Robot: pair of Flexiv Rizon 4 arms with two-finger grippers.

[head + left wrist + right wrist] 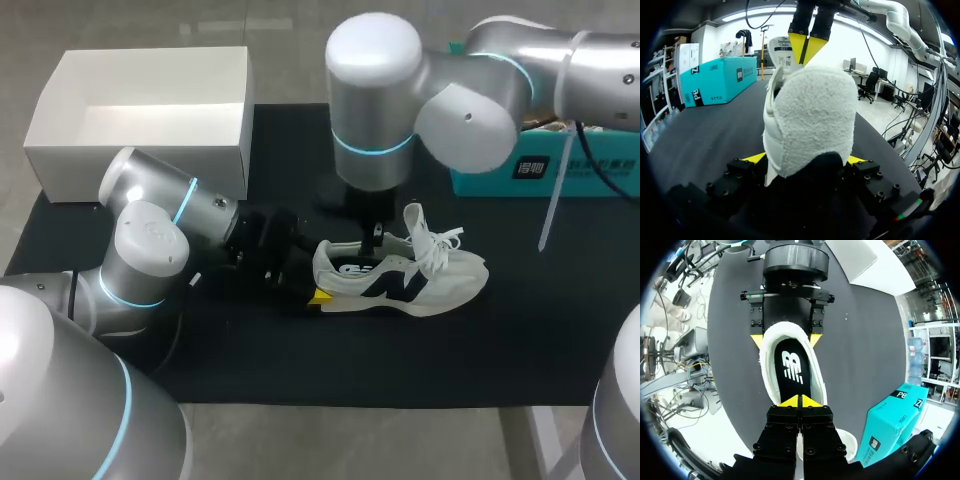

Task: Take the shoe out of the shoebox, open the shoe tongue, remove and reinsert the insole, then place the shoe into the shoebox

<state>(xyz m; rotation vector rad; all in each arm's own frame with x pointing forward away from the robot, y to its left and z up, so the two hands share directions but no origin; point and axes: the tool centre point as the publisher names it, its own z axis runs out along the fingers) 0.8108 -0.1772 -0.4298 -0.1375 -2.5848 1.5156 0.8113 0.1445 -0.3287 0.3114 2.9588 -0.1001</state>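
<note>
Two end effectors meet at the white and grey sneaker (400, 280) lying on the dark surface (520, 340), right of the white cardboard shoebox (140, 160). The left end effector (806, 159) is clamped on its soft heel. The right end effector (800, 401) has its tips pressed together over the black insole (792, 370), which looks bendy, so pinch its thin edge.

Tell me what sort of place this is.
Probably a robotics lab bench. The left gripper clamps a shoe at the heel and the right gripper is closed over its insole, over a black mat with an open white shoebox nearby.
</note>
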